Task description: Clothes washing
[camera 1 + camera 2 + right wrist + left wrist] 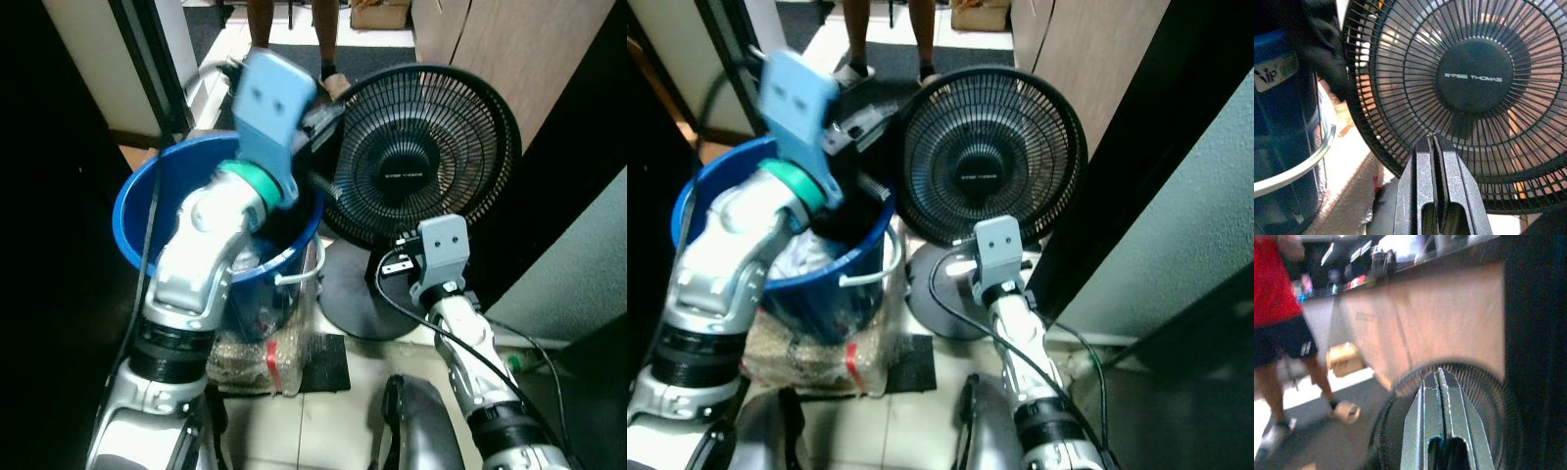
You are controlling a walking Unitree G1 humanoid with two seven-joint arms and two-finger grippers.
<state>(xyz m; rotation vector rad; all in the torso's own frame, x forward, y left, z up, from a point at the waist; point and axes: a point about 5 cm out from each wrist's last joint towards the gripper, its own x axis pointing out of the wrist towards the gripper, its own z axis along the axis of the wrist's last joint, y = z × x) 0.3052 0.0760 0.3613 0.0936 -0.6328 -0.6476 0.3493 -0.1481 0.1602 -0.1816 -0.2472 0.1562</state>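
A blue bucket (132, 196) stands on a bubble-wrapped box at the left with pale laundry (808, 255) inside. A black garment (1322, 39) hangs over its rim on the fan's side. My left arm is raised above the bucket, its blue wrist housing (269, 98) pointing away from me. In the left wrist view my left gripper (1439, 377) is shut, with nothing seen between the fingers. My right gripper (1434, 142) is also shut and empty, held low in front of the fan, right of the bucket.
A black floor fan (421, 157) stands just right of the bucket, close to both arms. The bucket rests on a bubble-wrapped box. A person (1278, 308) stands beyond. A wooden panel (509, 49) and a cardboard box (1344, 357) lie farther back.
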